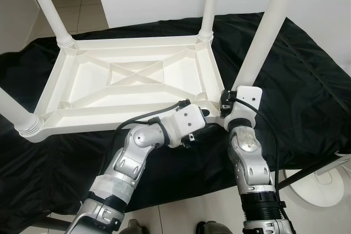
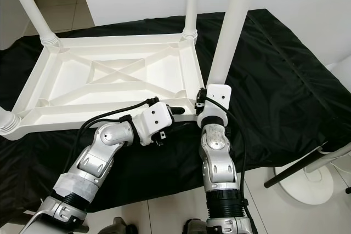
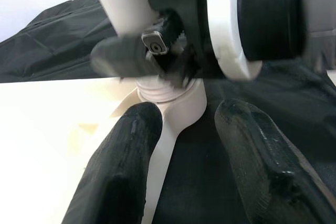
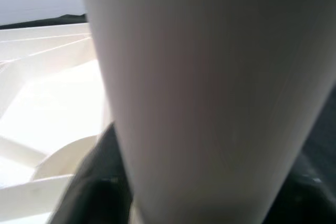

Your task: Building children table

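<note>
right gripper [image 1: 226,108] clamped the near-right leg [image 1: 269,31] at its base. left gripper [image 3: 184,145] sat open astride the tabletop [image 1: 131,78] corner on black cloth [image 1: 307,80].

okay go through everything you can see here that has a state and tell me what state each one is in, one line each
Table top: upside down on the black cloth, ribbed underside up.
Near right leg: standing in its corner socket, leaning slightly.
Other three legs: fitted at their corners.
Right gripper: closed around the near right leg's base.
Left gripper: fingers apart, straddling the table's corner rim beside that leg.
</note>
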`<state>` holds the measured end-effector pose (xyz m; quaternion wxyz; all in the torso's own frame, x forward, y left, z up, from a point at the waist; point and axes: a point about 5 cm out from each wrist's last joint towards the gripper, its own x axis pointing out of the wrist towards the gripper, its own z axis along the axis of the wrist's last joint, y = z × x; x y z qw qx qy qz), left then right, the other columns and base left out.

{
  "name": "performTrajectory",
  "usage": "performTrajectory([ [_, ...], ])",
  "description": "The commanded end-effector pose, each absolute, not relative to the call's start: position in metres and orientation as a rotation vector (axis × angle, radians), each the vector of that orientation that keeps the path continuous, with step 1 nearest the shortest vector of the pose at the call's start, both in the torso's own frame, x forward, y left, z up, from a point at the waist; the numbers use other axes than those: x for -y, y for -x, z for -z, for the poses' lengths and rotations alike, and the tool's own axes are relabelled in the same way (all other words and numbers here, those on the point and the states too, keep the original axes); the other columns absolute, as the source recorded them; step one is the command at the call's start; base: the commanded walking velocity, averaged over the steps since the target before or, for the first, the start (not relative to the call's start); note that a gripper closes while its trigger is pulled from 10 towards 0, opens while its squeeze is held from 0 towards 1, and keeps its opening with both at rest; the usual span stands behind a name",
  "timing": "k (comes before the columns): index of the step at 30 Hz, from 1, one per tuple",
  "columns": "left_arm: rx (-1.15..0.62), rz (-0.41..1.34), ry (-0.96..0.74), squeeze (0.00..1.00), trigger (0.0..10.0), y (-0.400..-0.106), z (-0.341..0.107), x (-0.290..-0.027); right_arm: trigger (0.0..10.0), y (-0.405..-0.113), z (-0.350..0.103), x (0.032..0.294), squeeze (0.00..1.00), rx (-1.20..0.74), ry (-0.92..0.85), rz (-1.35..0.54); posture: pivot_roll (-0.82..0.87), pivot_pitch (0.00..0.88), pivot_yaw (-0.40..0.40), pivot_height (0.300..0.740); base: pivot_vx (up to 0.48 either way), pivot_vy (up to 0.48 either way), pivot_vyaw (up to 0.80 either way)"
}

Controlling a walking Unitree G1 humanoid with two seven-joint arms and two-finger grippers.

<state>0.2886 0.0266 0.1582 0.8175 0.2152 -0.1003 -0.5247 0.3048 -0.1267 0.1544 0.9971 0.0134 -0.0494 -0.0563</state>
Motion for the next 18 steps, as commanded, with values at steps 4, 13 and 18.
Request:
performTrajectory([
  [4, 0.21, 1.006, -0.46, 0.0, 10.0, -0.291, -0.152, -0.031, 10.0, -0.302, -0.153, 0.129, 1.0, 0.102, -0.058, 0.084, -0.13, 0.049, 0.04, 0.74, 0.0, 0.0, 0.0],
  [13, 0.21, 1.003, -0.465, 0.0, 10.0, -0.29, -0.151, -0.031, 10.0, -0.301, -0.156, 0.137, 1.0, 0.125, -0.07, -0.034, -0.15, 0.046, 0.034, 0.74, 0.0, 0.0, 0.0],
  [18, 0.215, 1.007, -0.459, 0.0, 10.0, -0.292, -0.152, -0.027, 10.0, -0.297, -0.157, 0.153, 0.0, 0.142, 0.007, -0.24, -0.16, 0.047, 0.043, 0.74, 0.0, 0.0, 0.0],
])
